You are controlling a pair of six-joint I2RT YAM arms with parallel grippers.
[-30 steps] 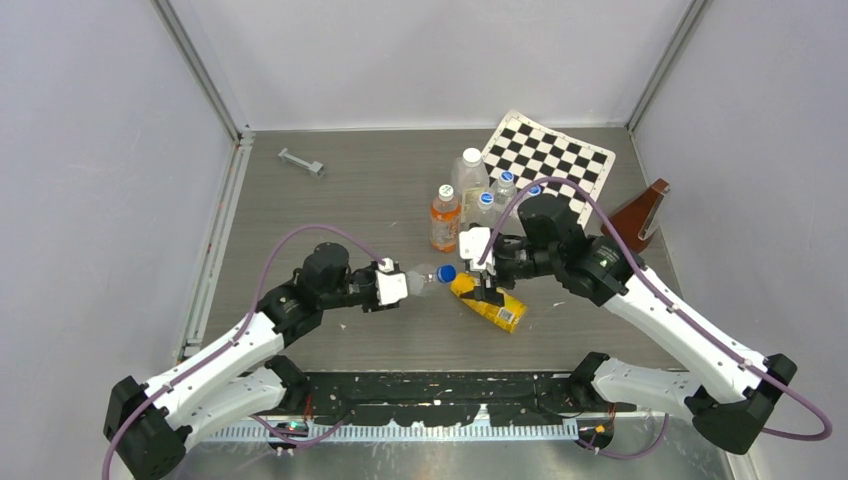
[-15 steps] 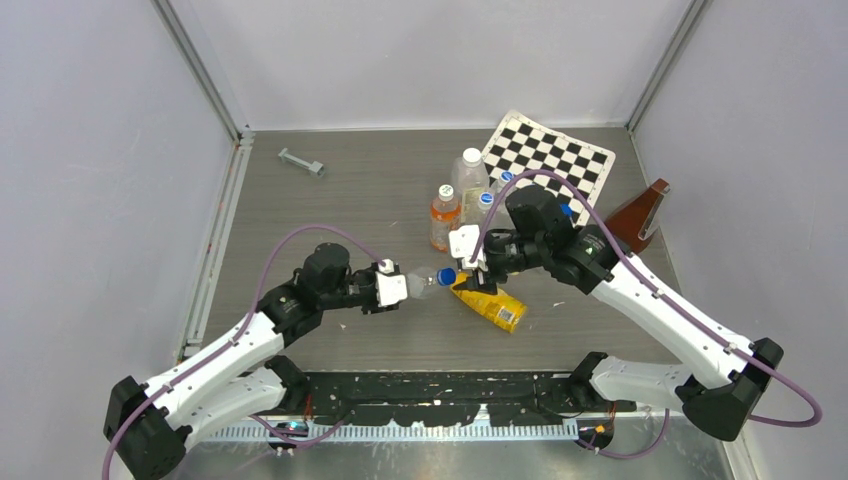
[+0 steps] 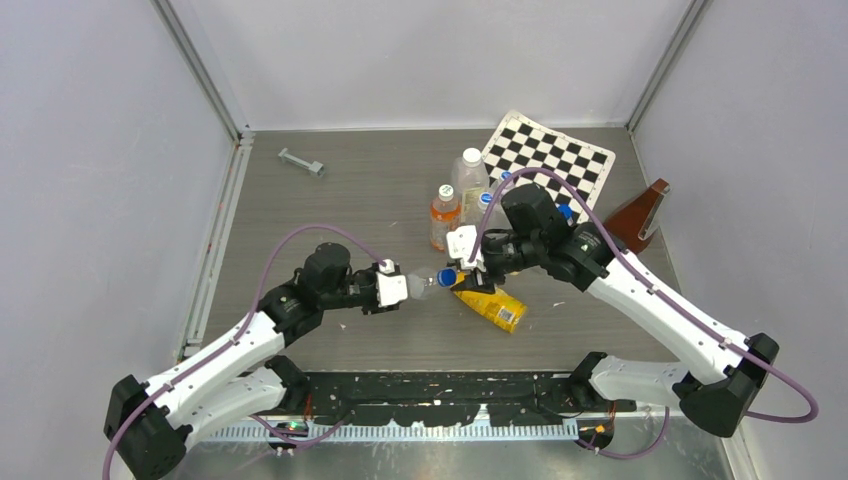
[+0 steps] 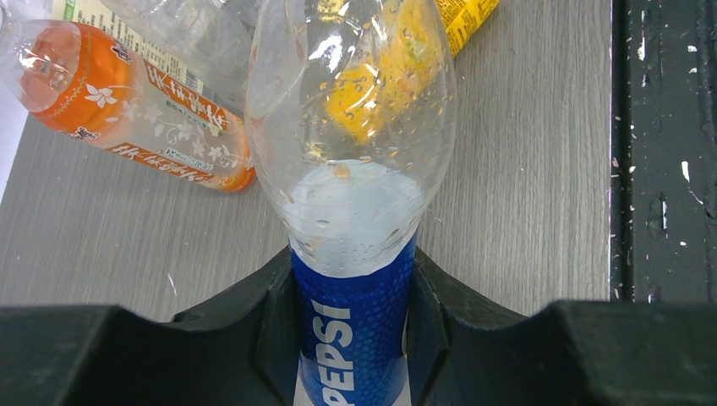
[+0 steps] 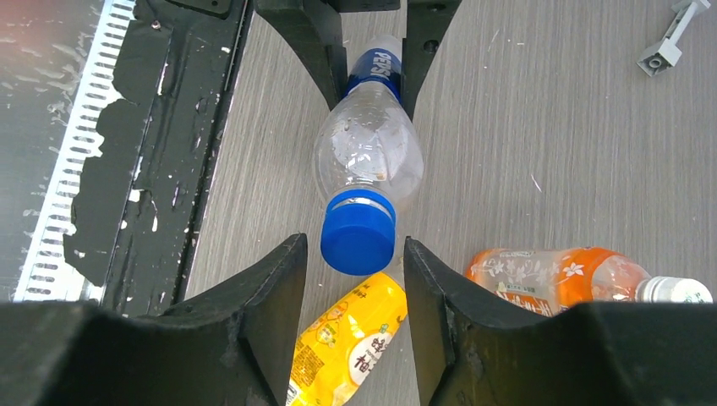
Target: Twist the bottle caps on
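Above the middle of the worktop (image 3: 330,200), the Pepsi bottle (image 4: 351,169) hangs on its side in the air, with its neck pointing towards the right arm. The left end effector (image 3: 405,288) is clamped on the bottle's blue-labelled body, one finger on each side of the label. The blue cap (image 5: 358,241) sits on the neck, and how far it is threaded cannot be told.

The right end effector (image 5: 355,245) brackets that cap, with a finger close on either side. The right wrist view shows only slivers of space beside the cap, so whether the pads are pressing on it cannot be told.

The bottle looks empty apart from droplets on its inner wall. It should be light, thin-walled and easy to dent, and its clear shoulder would probably buckle under a squeeze. The labelled waist is the firmer place to take hold, and the left arm has it there. The cap looks small, hard and fairly slick. It is best pinched squarely across its side wall and in line with the neck, so that a turn does not cross-thread it or slip.

The yellow juice bottle (image 3: 490,303) lies on the worktop just beneath the right end effector. Its neck end is hidden and no yellow cap can be seen. An orange drink bottle (image 3: 444,216) with a white cap stands just beyond.
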